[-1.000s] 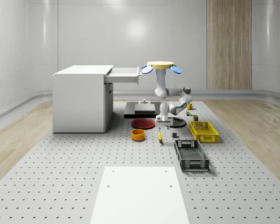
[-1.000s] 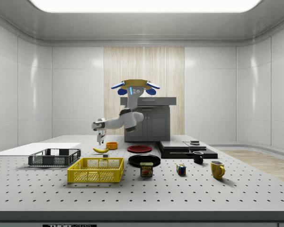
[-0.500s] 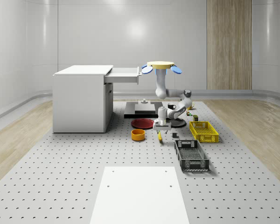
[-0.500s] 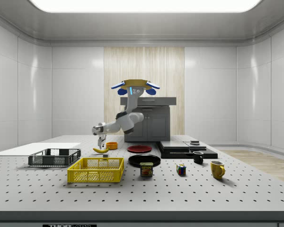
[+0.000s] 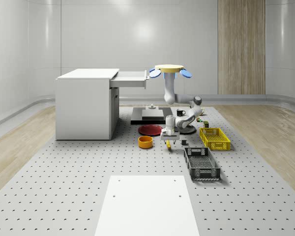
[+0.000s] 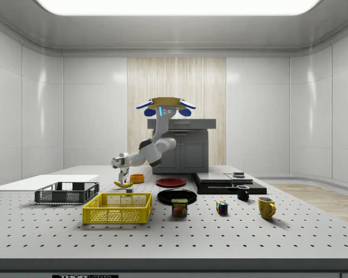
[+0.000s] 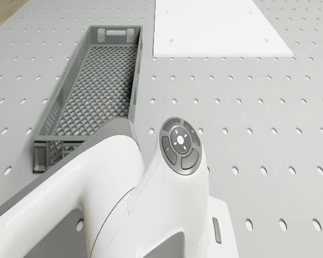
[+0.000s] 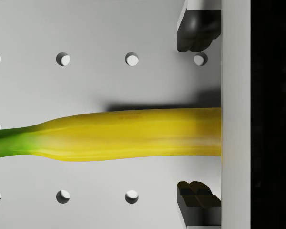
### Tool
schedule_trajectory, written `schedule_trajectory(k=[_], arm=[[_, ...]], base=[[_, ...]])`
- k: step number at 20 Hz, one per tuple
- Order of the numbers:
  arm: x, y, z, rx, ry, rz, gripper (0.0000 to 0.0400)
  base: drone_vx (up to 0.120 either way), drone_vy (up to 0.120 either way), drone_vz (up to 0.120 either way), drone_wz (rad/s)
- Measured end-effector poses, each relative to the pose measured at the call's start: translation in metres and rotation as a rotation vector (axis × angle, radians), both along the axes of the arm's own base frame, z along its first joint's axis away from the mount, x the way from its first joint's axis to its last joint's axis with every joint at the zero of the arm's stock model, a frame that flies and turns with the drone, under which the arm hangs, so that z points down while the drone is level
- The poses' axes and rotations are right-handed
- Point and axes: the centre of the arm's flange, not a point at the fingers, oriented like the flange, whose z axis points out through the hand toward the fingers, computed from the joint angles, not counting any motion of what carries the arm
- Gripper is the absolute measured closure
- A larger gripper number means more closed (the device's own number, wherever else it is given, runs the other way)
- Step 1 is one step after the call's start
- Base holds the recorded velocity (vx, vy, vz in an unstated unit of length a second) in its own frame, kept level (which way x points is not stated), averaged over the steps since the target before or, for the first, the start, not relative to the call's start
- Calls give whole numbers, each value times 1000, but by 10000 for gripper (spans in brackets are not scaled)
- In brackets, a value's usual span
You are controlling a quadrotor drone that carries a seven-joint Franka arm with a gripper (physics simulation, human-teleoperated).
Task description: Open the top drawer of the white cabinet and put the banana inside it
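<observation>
The banana [image 8: 128,134] lies flat on the perforated table [image 5: 64,187], between the orange bowl [image 5: 145,142] and the grey crate [image 5: 201,163] in the whole-scene view. In the wrist view it runs crosswise between the two dark fingertips [image 8: 195,28], one on each side of the fruit and both clear of its skin. The gripper [image 5: 169,143] is therefore spread wide, holding nothing, and sits low over the banana, close to the table surface in the side view.

The drone [image 5: 169,70] hovers well above the table, near the open end of the top drawer [image 5: 130,78] of the white cabinet [image 5: 86,105]. The drawer is already pulled out.

Risks from this position:
- Descending further may drive the fingertips into the table.
- The fruit is curved and smooth. A closure off its middle may let it roll or swing during the lift.
- Hover drift during closure would shift the grasp point.
</observation>
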Motion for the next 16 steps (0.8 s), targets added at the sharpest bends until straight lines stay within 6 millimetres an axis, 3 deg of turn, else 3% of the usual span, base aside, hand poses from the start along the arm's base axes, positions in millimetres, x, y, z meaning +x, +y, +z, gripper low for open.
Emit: schedule_trajectory(k=[16], arm=[[8,8,24,0,0,0,0]], base=[[0,0,0,0]])
